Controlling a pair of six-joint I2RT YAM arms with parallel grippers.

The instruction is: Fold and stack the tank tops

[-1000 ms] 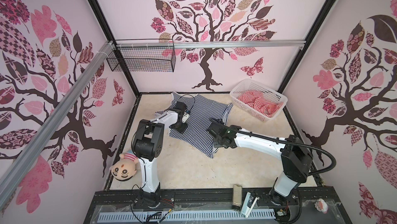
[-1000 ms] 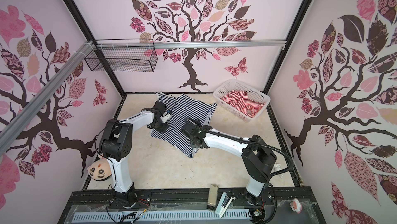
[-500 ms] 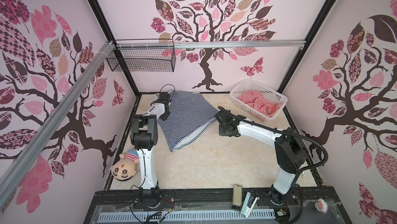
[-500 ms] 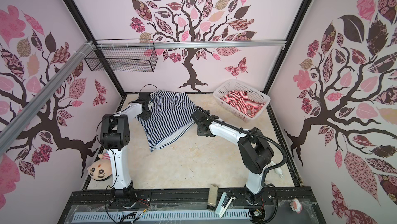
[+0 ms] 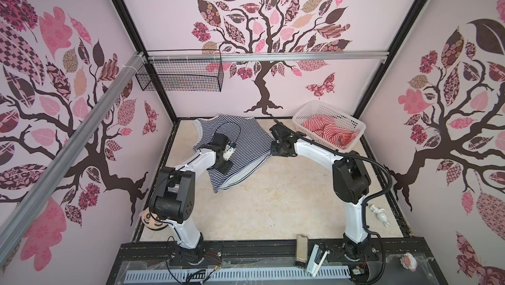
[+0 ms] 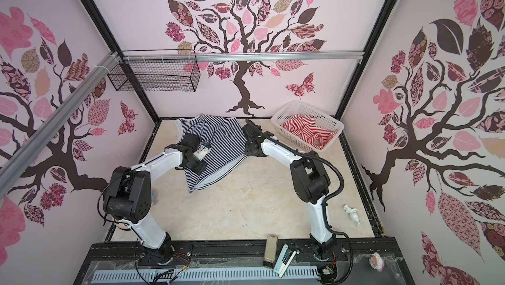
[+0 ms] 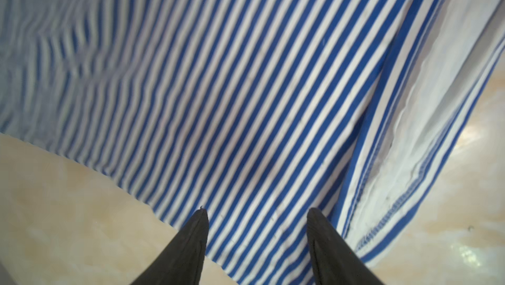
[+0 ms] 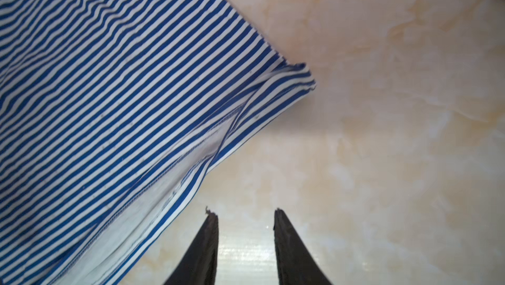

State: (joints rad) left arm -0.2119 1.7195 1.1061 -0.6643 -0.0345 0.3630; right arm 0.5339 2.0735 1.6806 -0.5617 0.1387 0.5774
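Since our left pincer (image 7: 257, 210) and right pincer (image 8: 244, 211) both gape empty, nothing looks folded yet: navy tank top (image 5: 251, 144) lies spread on the table (image 5: 273, 201), red tank top (image 5: 325, 130) bunched in the basket (image 5: 341, 114)

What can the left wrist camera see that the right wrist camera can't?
Only the left wrist view: the left jaws standing apart over the navy-striped tank top, whose stripes fill most of the picture. Only the right wrist view: the top's pointed corner, and the right jaws standing apart over bare table, beside the cloth, not on it. Both: the same striped top, its hem turned to show the whitish inside, and the pale marbled table.
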